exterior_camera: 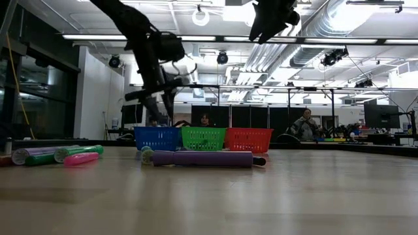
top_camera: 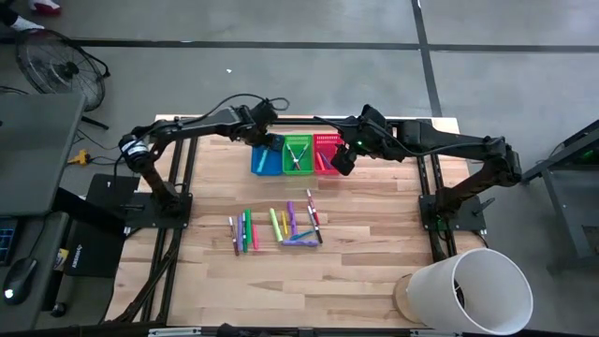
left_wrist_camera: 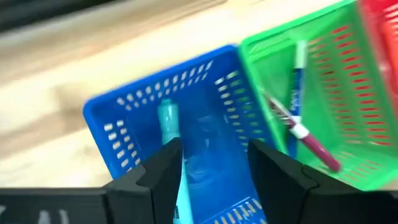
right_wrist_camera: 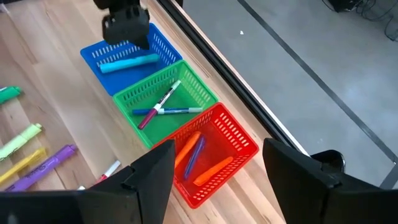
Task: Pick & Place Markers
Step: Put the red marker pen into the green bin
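- Over the blue basket (top_camera: 266,160), at the far side of the table (top_camera: 374,271), the left gripper (left_wrist_camera: 211,165) is hovering with its fingers spread wide and holding nothing.
- Directly below those fingers, a light blue marker (right_wrist_camera: 129,61) is lying flat inside the blue basket; the left wrist view is showing it between the two finger tips but not pinched.
- The green basket (top_camera: 298,155) is sitting just beside the blue one, touching it; it is holding a blue-barrelled marker (right_wrist_camera: 177,111) and a pink-ended marker (right_wrist_camera: 157,106), crossing each other.
- The red basket (top_camera: 326,154) is standing next in the row; an orange marker (right_wrist_camera: 213,170), a second orange one and a blue one are lying in it.
- The right gripper (top_camera: 343,161) is hanging high by the right-hand edge of the red basket, fingers set wide apart, carrying nothing.
- Remaining markers (top_camera: 277,226) are lying loose on the wood, nearer the front edge and well apart from the baskets: one cluster of green, pink and red sticks, and one of yellow, purple and blue sticks.
- In the low view a purple marker (exterior_camera: 202,158) is lying crosswise in front of the baskets, with green and pink ones off to the side.
- A white bucket (top_camera: 473,290) is standing at the table's front corner on the right arm's side.
- People are sitting far back in the room, behind the baskets.
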Robot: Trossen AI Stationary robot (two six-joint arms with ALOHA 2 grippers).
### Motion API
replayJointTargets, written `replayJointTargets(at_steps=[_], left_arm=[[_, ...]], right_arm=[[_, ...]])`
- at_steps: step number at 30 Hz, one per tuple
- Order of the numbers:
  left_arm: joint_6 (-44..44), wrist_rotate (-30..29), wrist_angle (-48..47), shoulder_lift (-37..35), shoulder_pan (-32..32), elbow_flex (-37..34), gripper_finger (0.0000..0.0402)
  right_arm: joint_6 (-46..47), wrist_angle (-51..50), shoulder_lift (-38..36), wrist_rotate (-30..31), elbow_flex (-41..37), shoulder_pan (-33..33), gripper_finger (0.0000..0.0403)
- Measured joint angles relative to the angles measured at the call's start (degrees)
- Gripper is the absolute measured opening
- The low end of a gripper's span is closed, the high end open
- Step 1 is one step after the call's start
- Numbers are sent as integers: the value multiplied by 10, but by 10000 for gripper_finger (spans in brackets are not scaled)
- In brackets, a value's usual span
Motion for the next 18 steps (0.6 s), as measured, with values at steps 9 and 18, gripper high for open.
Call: replayJointTargets(at_steps=[9,18], left_arm=[[122,-12,-6,-107,-19,10,180],[172,-73,1,-253,-115,-26,181]], right_arm=[[43,0,0,-26,0,0,232],[119,0,7,-64,0,3,232]])
